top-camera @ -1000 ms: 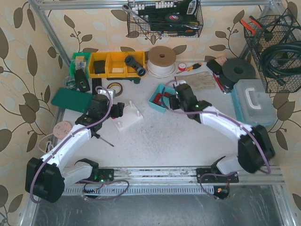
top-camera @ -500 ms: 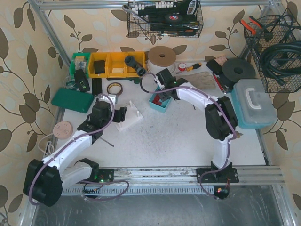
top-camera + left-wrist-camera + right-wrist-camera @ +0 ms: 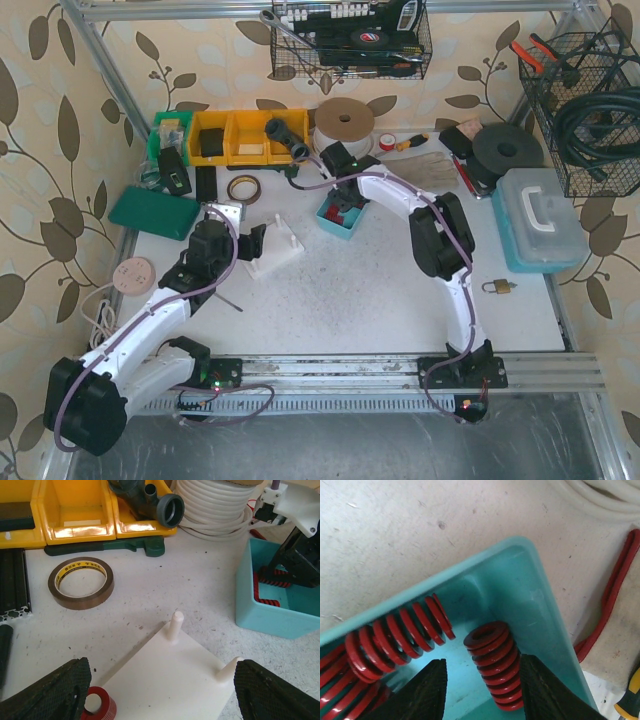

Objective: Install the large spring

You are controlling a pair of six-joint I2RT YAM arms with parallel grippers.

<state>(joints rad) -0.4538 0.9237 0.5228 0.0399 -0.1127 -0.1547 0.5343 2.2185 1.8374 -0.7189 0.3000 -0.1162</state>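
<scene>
Presently the large spring (image 3: 492, 666) sits between the right fingers (image 3: 426, 694).

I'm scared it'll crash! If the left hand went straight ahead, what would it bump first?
Probably the white peg plate: it lies right between the left hand's open fingers, with its pegs standing ahead. Depth is hard to judge.

Right arm: no longer stretched across the right of the desk (image 3: 380, 290), it now folds back and reaches the teal bin (image 3: 335, 224) from the far side. The right pincer (image 3: 482, 690) narrows and flanks an upright red spring (image 3: 492, 655), with a gap at one finger. A padlock (image 3: 497, 288) now lies exposed. The left arm's wrist stays about where it was.
</scene>
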